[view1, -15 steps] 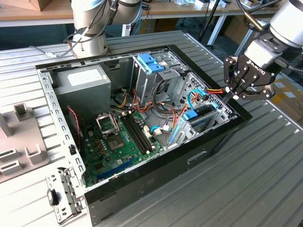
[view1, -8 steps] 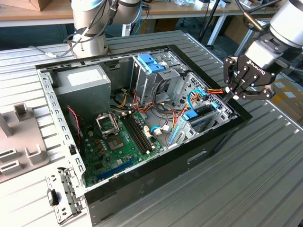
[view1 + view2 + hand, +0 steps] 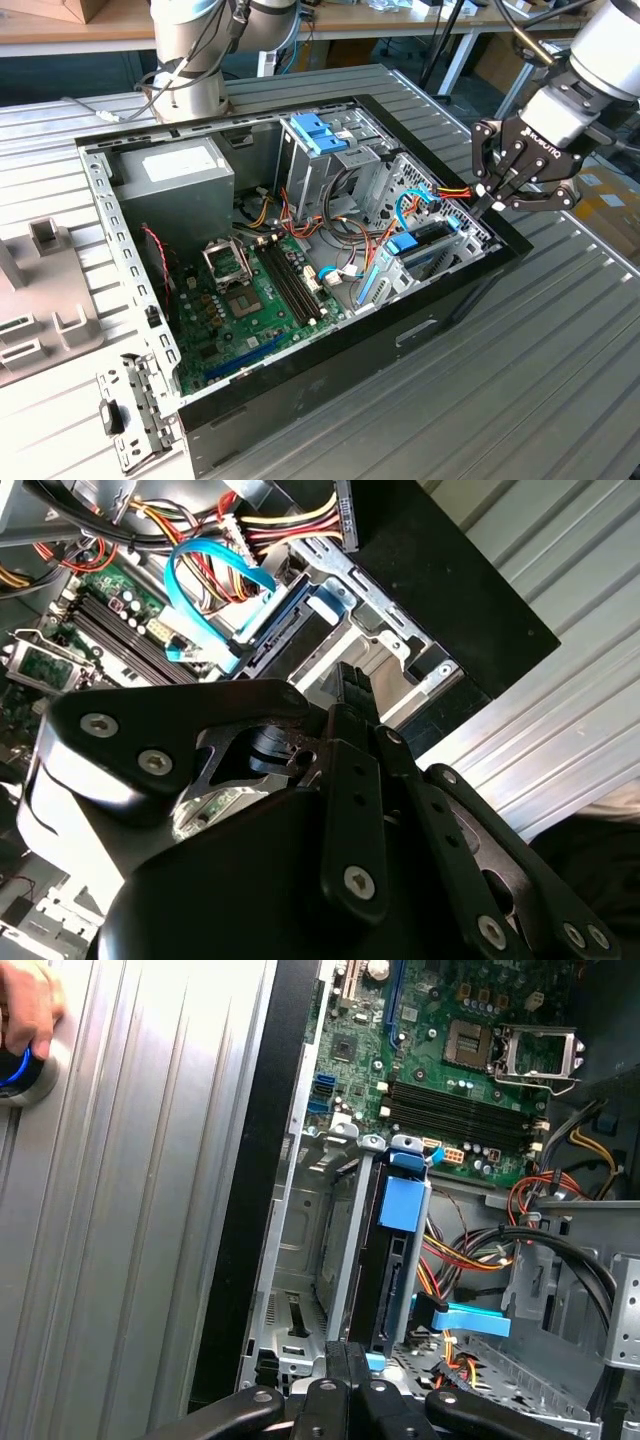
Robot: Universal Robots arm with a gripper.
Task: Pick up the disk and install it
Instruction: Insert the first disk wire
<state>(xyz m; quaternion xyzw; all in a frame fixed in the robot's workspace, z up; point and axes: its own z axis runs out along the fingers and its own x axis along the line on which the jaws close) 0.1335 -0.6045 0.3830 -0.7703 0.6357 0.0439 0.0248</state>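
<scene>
In the first wrist view the gripper has its 2 fingers pressed together, empty, just at the disk's near end. The disk stands on edge in the drive cage, its long axis pointing toward the motherboard.

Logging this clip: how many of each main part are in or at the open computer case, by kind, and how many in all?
Power-supply box: 1
Motherboard: 1
Drive cage with blue tabs: 1
Disk, upright in its bay: 1
Pincer: 1
Total: 5
</scene>
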